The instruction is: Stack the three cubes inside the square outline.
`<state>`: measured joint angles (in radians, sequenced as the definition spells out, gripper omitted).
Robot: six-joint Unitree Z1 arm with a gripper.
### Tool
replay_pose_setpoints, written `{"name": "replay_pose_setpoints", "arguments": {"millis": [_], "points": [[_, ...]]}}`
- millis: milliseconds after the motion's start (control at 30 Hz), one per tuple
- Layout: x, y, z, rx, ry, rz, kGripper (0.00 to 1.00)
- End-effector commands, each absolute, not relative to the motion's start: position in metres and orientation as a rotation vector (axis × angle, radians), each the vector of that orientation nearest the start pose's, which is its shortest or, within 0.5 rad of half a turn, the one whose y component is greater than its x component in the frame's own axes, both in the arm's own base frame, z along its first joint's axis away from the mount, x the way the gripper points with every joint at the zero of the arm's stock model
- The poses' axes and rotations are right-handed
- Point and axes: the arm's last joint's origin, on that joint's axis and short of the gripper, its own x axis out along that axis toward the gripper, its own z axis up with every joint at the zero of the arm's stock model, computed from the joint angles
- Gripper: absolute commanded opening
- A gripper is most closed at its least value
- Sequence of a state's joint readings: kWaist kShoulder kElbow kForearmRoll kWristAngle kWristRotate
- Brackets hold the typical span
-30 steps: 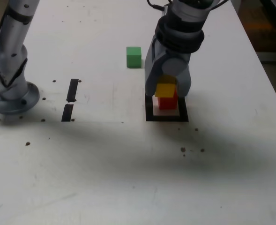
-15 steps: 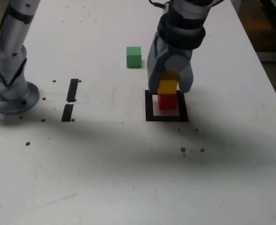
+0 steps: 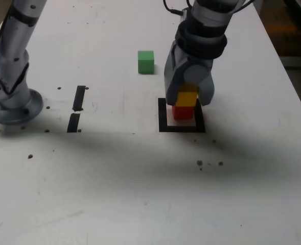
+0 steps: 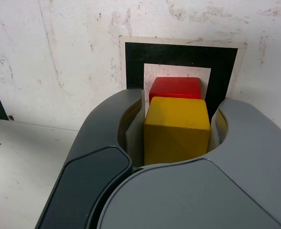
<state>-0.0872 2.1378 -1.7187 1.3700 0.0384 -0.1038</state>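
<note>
You are looking at a white table [image 3: 140, 178] marked with dark specks. Your grey robot gripper [image 3: 187, 97] points down over a flat black square outline with a white centre [image 3: 163, 115], right of middle in the exterior view. Its jaws are closed on a small yellow cube [image 3: 187, 98], gripping it on both sides. The yellow cube sits on top of a small red cube [image 3: 182, 112], which stands inside the outline's white centre. In the wrist view, the yellow cube [image 4: 176, 129] fills the gap between the jaws, with the red cube [image 4: 175, 88] showing just beyond it. A small green cube [image 3: 145, 62] rests alone on the table, farther back and to the left of the outline, well apart from the stack. Two short black strips [image 3: 76, 108] lie further left.
</note>
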Motion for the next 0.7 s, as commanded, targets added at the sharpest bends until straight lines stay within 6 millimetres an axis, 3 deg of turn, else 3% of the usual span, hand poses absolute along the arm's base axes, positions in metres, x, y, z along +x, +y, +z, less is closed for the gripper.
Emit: {"name": "replay_pose_setpoints", "arguments": {"millis": [0, 167, 267, 533, 667], "points": [[0.383, -0.031, 0.242, 0.034, 1.797, 0.060, 0.37], [0.381, -0.030, 0.244, 0.031, 1.803, 0.063, 0.80], [0.378, -0.030, 0.249, 0.027, 1.800, 0.067, 0.98], [0.364, -0.028, 0.278, 0.029, 1.779, 0.073, 1.00], [0.343, -0.010, 0.303, 0.032, 1.770, 0.108, 1.00]]}}
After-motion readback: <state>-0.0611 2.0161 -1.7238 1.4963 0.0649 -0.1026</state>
